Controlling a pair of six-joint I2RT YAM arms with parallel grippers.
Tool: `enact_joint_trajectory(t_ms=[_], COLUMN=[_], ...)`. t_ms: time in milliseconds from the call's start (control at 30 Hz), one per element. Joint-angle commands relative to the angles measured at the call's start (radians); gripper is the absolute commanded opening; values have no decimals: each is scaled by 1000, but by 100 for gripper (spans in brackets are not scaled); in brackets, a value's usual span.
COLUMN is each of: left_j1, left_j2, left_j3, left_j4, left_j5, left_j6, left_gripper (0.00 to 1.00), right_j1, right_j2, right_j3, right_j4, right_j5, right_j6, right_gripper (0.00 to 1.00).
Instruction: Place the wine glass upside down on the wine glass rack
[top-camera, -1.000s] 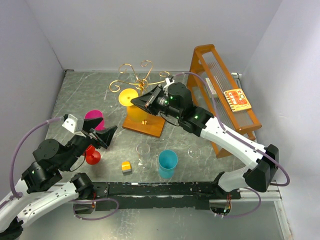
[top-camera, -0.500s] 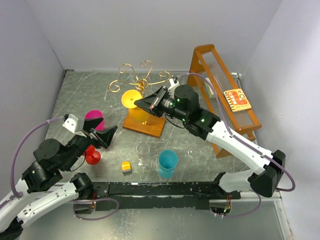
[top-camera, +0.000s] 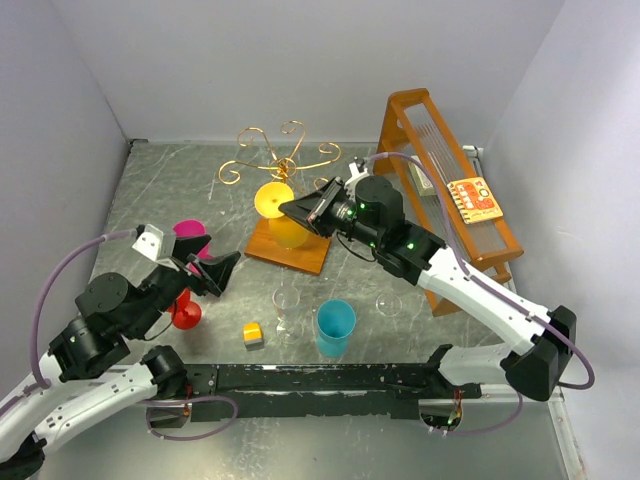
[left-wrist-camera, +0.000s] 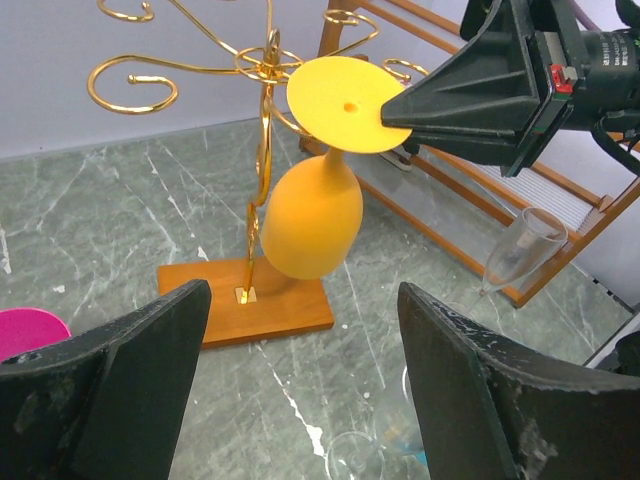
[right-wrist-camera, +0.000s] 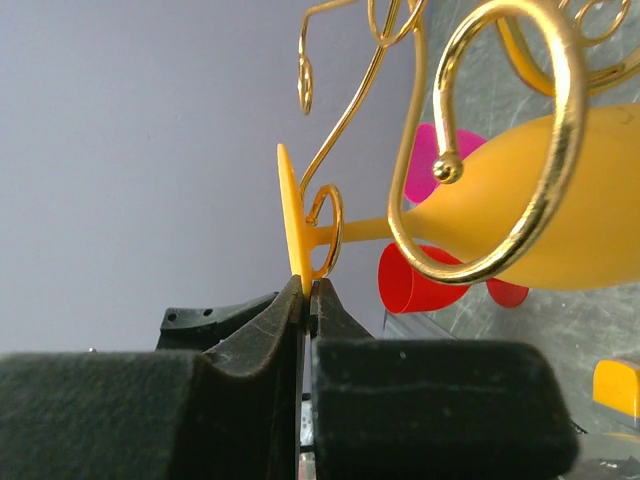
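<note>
The yellow wine glass (top-camera: 287, 230) hangs upside down beside the post of the wine glass rack (top-camera: 268, 148), a gold wire tree on an orange-brown wooden base (top-camera: 300, 255). My right gripper (top-camera: 290, 208) is shut on the edge of the glass's round foot (right-wrist-camera: 292, 215). In the right wrist view the stem runs past a small gold curl (right-wrist-camera: 328, 232) of the rack. The left wrist view shows the bowl (left-wrist-camera: 312, 225) above the base (left-wrist-camera: 290, 305), foot uppermost. My left gripper (top-camera: 215, 268) is open and empty, well short of the rack.
A tall orange slatted frame (top-camera: 452, 190) stands at the right. A red glass (top-camera: 185, 312) and a pink cup (top-camera: 190, 236) are by my left arm. A yellow block (top-camera: 253, 333), a teal cup (top-camera: 335, 327) and two clear glasses (top-camera: 287, 300) (top-camera: 388, 303) stand near the front.
My right gripper has drawn the yellow glass a little to the right and toward the near side, along the rack. My left arm has shifted slightly.
</note>
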Motion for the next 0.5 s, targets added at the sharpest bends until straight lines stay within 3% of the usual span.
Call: enact_joint_trajectory(t_ms=[0,467], left_j1=[-4,-4], left_j2=[17,43], left_j3=[24,38], left_j4=[-13,-15], left_j5=[-20,5], left_j6=[-22,-35], left_gripper=[87,91], right_j1=[-13,-23], right_j2=[-27,-43], right_j3=[-18,-31], right_j4=[11,29], right_j5=[47,50], right_j6=[-14,-34], right_gripper=[0,10])
